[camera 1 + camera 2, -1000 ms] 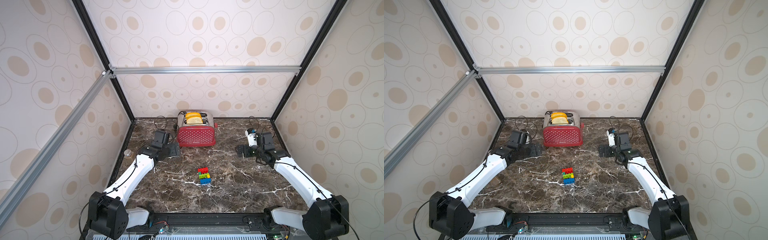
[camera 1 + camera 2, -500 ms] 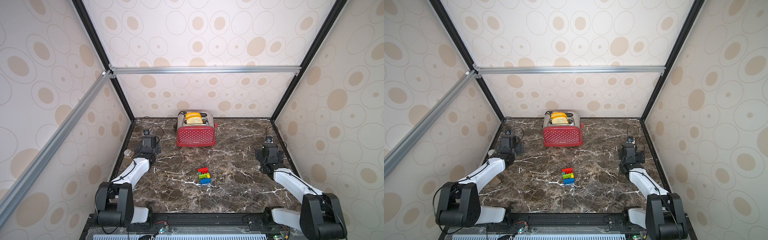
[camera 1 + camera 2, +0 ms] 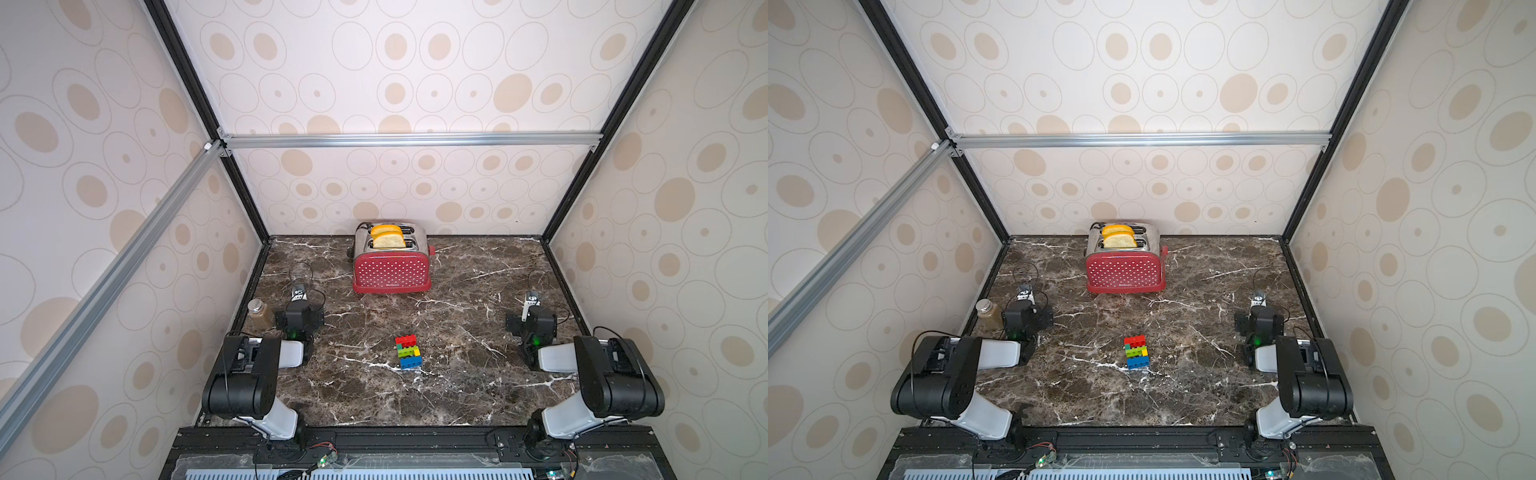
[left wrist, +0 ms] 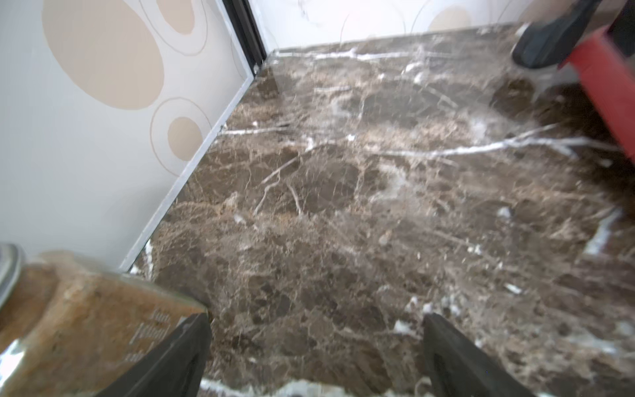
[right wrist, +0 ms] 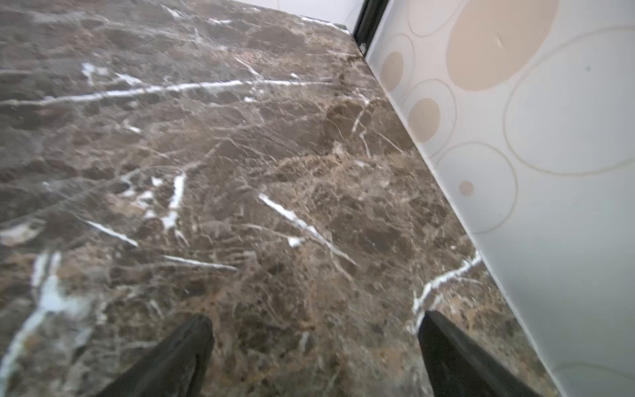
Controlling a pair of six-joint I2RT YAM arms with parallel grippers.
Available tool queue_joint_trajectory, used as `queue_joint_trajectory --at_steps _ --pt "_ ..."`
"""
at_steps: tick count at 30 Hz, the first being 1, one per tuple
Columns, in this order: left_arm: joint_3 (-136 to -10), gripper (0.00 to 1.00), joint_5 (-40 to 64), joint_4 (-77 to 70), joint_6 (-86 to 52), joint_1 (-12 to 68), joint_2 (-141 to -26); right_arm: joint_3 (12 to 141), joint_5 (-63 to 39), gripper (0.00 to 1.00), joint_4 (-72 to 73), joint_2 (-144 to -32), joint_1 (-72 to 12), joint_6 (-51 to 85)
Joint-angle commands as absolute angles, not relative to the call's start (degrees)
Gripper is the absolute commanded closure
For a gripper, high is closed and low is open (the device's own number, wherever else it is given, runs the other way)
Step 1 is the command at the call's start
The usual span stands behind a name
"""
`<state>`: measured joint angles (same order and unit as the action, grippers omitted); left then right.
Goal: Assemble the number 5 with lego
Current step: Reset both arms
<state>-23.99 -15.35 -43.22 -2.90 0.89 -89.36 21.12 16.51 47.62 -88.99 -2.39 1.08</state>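
The lego (image 3: 408,352) (image 3: 1137,352) lies flat on the marble table (image 3: 457,374) in both top views. Its bricks are joined in a stepped stack that reads as the number 5: red farthest, then dark green, lime green, yellow, and blue nearest. Both arms are folded back at the table's sides, well away from it. The left wrist (image 3: 300,319) sits by the left wall and the right wrist (image 3: 532,323) by the right wall. My left gripper (image 4: 316,319) is open over bare marble, and my right gripper (image 5: 315,318) is open too, holding nothing.
A red polka-dot toaster (image 3: 391,266) (image 3: 1124,270) with two toast slices stands at the back centre; its red edge (image 4: 604,89) shows in the left wrist view. A small jar of brown powder (image 3: 260,312) (image 4: 79,326) stands beside the left gripper's finger. Patterned walls close three sides.
Both arms have pulled back from near the toaster and folded toward the front corners. The lego stack has not moved. Both grippers stayed open.
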Motion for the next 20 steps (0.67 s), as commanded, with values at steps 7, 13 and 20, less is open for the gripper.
queue_joint_trajectory --at_steps 7,13,20 --pt "-23.9 0.01 -13.6 -49.5 -2.0 0.4 -88.7 22.9 17.1 0.0 49.0 -88.9 -3.8 -0.2" --pt "-23.7 0.01 -14.7 -50.0 -2.0 1.0 -88.9 23.2 16.5 0.0 47.1 -88.1 -3.6 0.3" --pt "-24.1 0.01 -10.9 -48.6 -2.3 -0.5 -88.3 23.1 16.6 0.0 47.3 -88.2 -3.7 0.2"
